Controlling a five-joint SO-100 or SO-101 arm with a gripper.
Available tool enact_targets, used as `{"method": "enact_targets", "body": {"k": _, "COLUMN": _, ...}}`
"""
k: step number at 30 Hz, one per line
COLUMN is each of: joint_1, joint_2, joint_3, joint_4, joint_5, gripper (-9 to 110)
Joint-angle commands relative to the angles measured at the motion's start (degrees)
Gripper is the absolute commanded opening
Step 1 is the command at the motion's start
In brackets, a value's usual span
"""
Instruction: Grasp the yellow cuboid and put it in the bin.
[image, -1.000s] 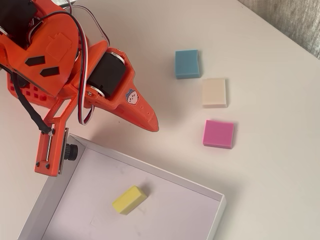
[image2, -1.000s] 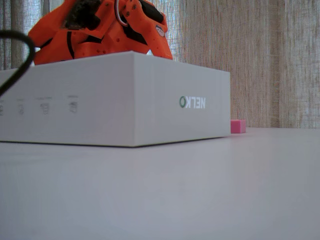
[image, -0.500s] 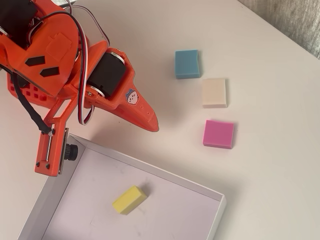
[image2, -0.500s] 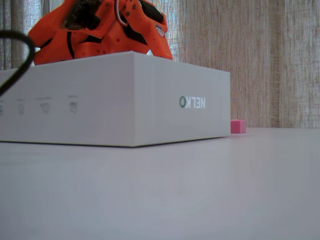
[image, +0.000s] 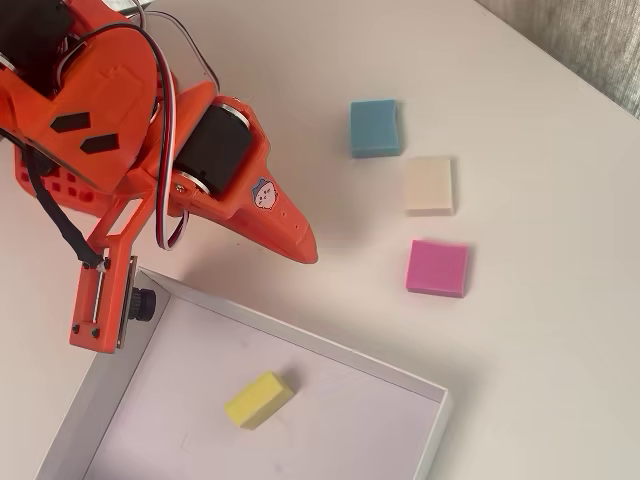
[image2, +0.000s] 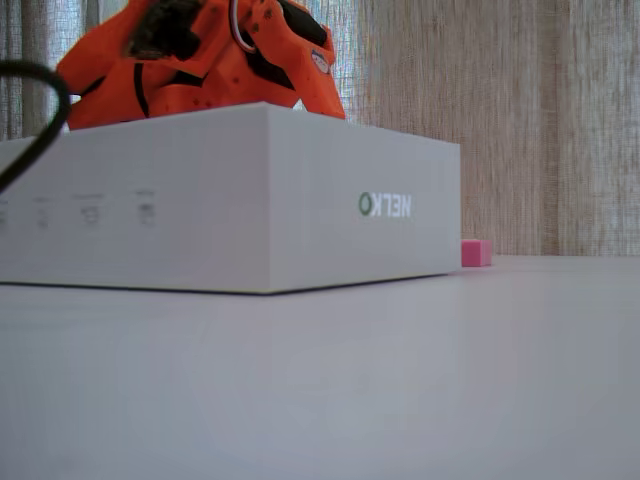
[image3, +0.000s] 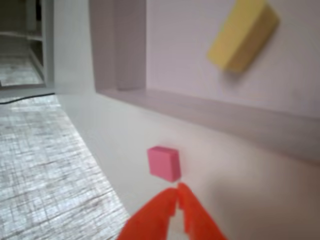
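The yellow foam cuboid (image: 259, 399) is seen lying free inside the white cardboard bin (image: 300, 335), long axis diagonal, below the orange fingers (image: 303, 250), which are closed together on nothing outside the bin's rim.

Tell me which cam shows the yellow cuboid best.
Overhead view: the yellow cuboid lies whole and sharp on the floor of the white bin, nothing covering it. The wrist view shows it too, but blurred and near the frame's top edge. In the fixed view the bin's wall hides it completely.
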Motion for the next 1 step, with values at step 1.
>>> {"method": "enact_targets", "body": {"k": 1, "joint_1": 0.0, "joint_2": 0.53, "joint_3": -0.35, "joint_4": 0.26, "joint_5": -0.18, "gripper": -8}}
